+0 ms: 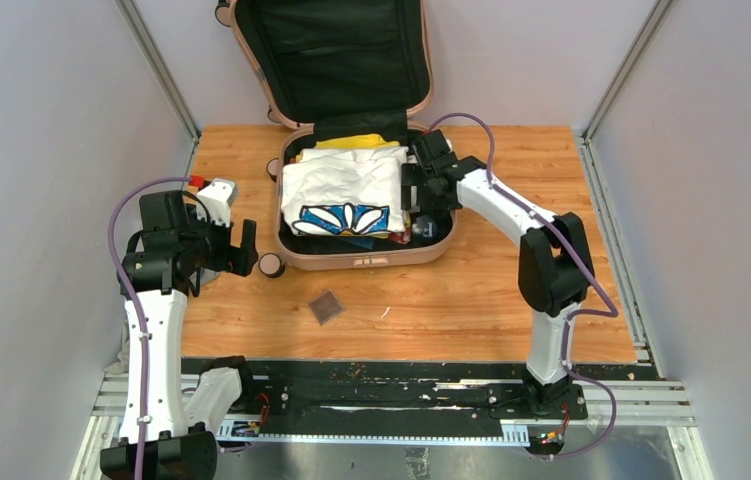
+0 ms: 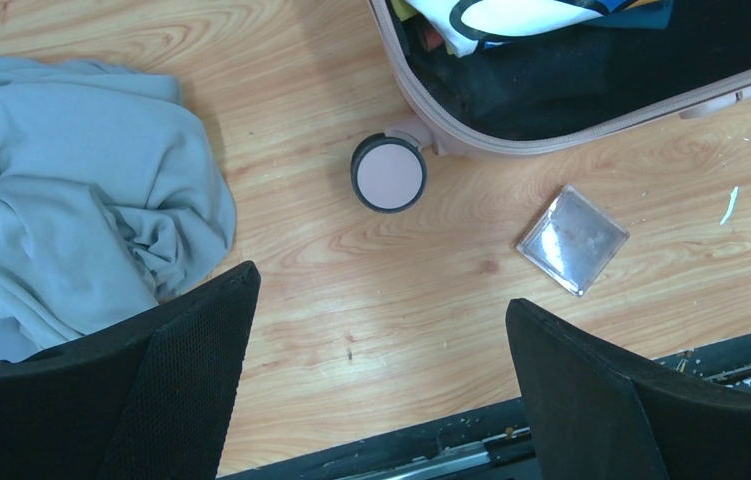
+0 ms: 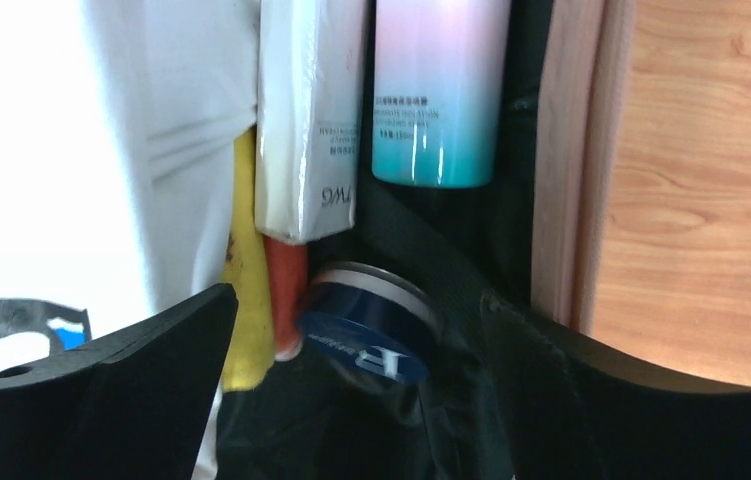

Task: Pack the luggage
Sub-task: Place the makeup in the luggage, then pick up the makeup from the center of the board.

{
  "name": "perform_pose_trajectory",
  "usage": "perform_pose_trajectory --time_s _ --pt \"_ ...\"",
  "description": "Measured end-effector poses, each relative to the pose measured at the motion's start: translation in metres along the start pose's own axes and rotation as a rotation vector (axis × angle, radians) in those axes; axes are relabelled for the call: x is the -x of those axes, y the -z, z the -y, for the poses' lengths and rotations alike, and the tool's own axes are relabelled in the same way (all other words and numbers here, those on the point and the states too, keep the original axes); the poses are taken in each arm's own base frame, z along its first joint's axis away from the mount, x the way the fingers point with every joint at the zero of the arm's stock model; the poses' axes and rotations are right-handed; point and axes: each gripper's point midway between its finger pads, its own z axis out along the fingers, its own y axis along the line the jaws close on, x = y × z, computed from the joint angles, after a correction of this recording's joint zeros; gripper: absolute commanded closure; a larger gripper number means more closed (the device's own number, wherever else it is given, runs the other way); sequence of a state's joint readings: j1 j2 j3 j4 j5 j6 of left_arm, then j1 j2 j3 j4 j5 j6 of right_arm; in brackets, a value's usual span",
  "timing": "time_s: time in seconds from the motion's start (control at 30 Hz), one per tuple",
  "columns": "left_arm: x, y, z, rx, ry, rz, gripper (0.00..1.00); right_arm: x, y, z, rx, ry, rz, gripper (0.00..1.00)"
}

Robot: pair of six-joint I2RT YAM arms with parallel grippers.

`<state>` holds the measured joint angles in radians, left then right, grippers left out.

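the luggage [image 1: 366, 258] lay open at the far middle of the table [image 1: 511, 300]. the right gripper [image 3: 356, 400], spread and empty, hung over a blue jar [image 3: 366, 325] inside; it should lift straight out, snagging nothing. the left gripper [image 2: 381, 400] was spread and empty. only its wrist view showed a grey garment [image 2: 71, 190], seemingly unpacked.
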<state>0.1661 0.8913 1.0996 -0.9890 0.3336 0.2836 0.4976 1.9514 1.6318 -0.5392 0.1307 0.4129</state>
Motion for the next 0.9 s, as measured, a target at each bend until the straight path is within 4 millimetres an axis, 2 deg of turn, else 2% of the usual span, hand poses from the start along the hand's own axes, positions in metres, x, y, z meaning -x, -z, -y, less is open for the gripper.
perform_pose_trajectory --time_s 0.13,0.23,0.3,0.4,0.47,0.53,0.63,0.7,0.83,0.9 --pt "0.000 0.000 0.000 -0.001 0.000 0.000 0.00 -0.004 0.022 -0.003 0.012 -0.002 0.013 0.01" --pt "0.000 0.000 0.000 -0.001 0.000 0.001 0.00 -0.007 0.052 -0.006 0.023 0.011 0.044 0.00" --pt "0.000 0.000 0.000 0.000 0.000 0.002 0.00 -0.012 0.081 -0.018 0.050 0.039 0.089 0.00" --pt "0.001 0.002 0.000 0.003 -0.003 0.008 0.00 -0.032 0.125 -0.052 0.141 0.119 0.156 0.00" --pt "0.001 0.003 0.001 0.005 -0.005 0.014 0.00 -0.063 0.154 -0.089 0.246 0.212 0.188 0.00" --pt "0.002 0.004 0.001 0.006 -0.006 0.016 0.00 -0.098 0.168 -0.119 0.337 0.310 0.186 0.00" --pt "0.001 0.004 0.001 0.006 -0.005 0.016 0.00 -0.164 0.171 -0.157 0.436 0.485 0.130 0.00" --pt "0.002 0.004 0.001 0.008 -0.006 0.018 0.00 -0.198 0.165 -0.174 0.471 0.571 0.079 0.00" --pt "0.002 0.007 0.001 0.014 -0.010 0.028 0.00 -0.236 0.142 -0.196 0.488 0.682 0.010 0.00" --pt "0.003 0.009 0.001 0.017 -0.013 0.034 0.00 -0.247 0.130 -0.208 0.490 0.718 -0.015 0.00"
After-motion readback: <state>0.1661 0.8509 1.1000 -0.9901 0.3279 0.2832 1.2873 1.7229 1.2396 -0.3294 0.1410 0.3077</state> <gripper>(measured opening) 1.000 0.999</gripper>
